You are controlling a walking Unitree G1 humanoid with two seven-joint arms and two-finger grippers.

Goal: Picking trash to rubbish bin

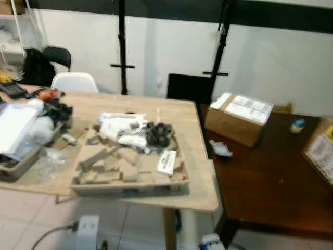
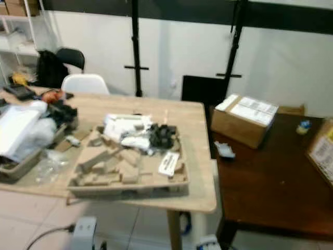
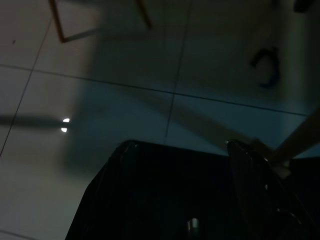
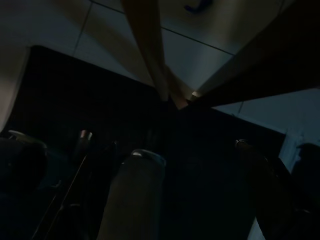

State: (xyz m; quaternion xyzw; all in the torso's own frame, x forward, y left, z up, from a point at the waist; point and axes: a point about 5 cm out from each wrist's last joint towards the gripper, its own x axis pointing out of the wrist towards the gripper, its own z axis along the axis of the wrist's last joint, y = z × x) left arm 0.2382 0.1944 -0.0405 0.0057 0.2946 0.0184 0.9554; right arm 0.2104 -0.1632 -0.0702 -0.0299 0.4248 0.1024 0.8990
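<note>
- You have the trash up on the light wooden table, while both arms hang low: the left end effector looks down at dark floor tiles, and you cannot tell whether its fingers are spread or pressed together.
- Your right end effector is also down in the shade near a wooden table leg; its finger state cannot be told either. Both are well apart from the trash.
- A shallow cardboard tray sits at the near edge of the table. In it you see one white crumpled wrapper bundle, one black clump, one small white label card and moulded cardboard ridges.
- At the table's left, a second tray holds a white bag; a clear plastic wrapper lies just beside it.
- On the dark brown table to the right you have two cardboard boxes, one crumpled bit near one of them and one small blue-capped bottle.
- Two chairs stand behind: one white, one black.
</note>
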